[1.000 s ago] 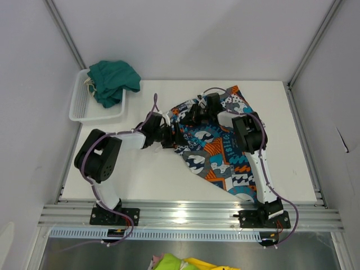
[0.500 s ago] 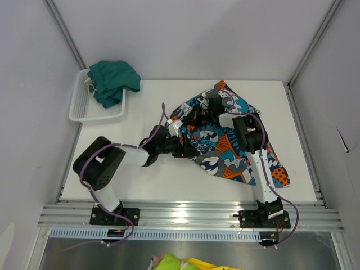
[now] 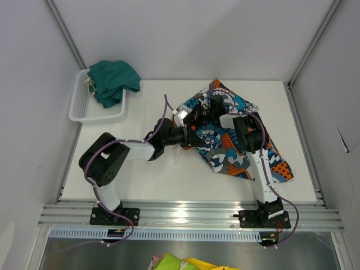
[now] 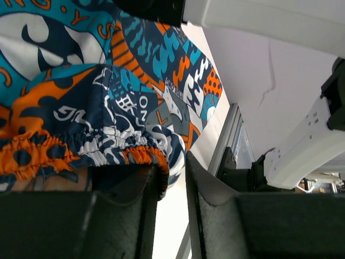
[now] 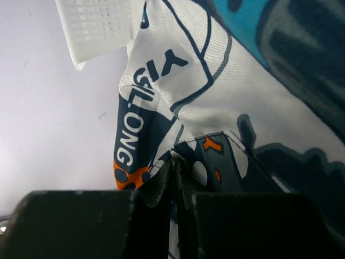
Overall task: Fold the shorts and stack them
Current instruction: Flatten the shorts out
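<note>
A white plastic mesh basket (image 3: pixel 80 104) is sitting at the far left corner of a white rectangular tabletop (image 3: pixel 140 174). Silver aluminium rails (image 3: pixel 185 212) are running along the table's near edge. Slanted aluminium posts (image 3: pixel 66 34) are rising at the far corners, and pale grey wall panels (image 3: pixel 197 34) are enclosing the table. A crumpled yellow-green cloth (image 3: pixel 180 262) is lying below the rails, cut off by the bottom edge.

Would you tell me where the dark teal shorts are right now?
Top view, far left: the dark teal shorts sit bunched in the white basket.
</note>
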Robot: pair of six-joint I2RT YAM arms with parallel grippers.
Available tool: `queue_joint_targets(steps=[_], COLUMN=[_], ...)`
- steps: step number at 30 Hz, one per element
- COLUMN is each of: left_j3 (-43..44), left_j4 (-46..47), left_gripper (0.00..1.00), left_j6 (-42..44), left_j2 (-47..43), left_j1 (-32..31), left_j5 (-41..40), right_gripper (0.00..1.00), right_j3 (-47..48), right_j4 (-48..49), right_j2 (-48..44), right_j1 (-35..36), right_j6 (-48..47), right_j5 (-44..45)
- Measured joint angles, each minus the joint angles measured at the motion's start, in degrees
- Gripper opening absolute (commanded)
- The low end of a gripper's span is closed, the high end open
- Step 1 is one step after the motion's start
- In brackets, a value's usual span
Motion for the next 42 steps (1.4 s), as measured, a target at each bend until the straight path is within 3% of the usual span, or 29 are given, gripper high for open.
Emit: queue_joint_targets(steps=[3,9,20,23,30,34,39,42], left_j3=[2.4,3.3,6.9,6.1,-5.8,-11.6,-12.9,-13.0], left_j4=[-0.5,1.7,-3.7,-3.8,4.2,13.3,24.2,26.4], left_gripper=[0.33,0.01,0.0,0.07,0.5,0.58,0.58,0.59], left_j6=[-0.1,-3.2,-10.3,-12.2,-14.7,-16.6,-21.0,-22.4], left_j2=[1.9,6.6,3.4,-0.1,-5.6,0.0,12.9,15.7], left_j1=[0.0,0.0,0.0,-0.1,-3.6,-7.3,-8.5,-8.5], left_j5=[-0.2,1.8,3.2,3.1,3.0,3.2,3.8,3.7], right_gripper=[0.05,0.04,0.02,0.01,0.01,0.01,0.01,0.01], right_j3=[-0.4,-0.8,-1.1,-1.1,-1.2,-1.2,-1.2,-1.3], right_j4=[1.1,2.2,2.8,2.9,2.9,2.9,2.9,3.0], right_j2=[0.0,0.0,0.0,0.0,0.0,0.0,0.0,0.0], right_j1=[-0.1,-0.2,-0.3,-0.3,-0.4,-0.4,-0.4,-0.4], right_j6=[0.6,1.4,2.1,2.4,2.7,2.8,2.8,2.9], right_j5=[-0.1,-0.3,-0.5,-0.5,-0.7,-0.7,-0.7,-0.8])
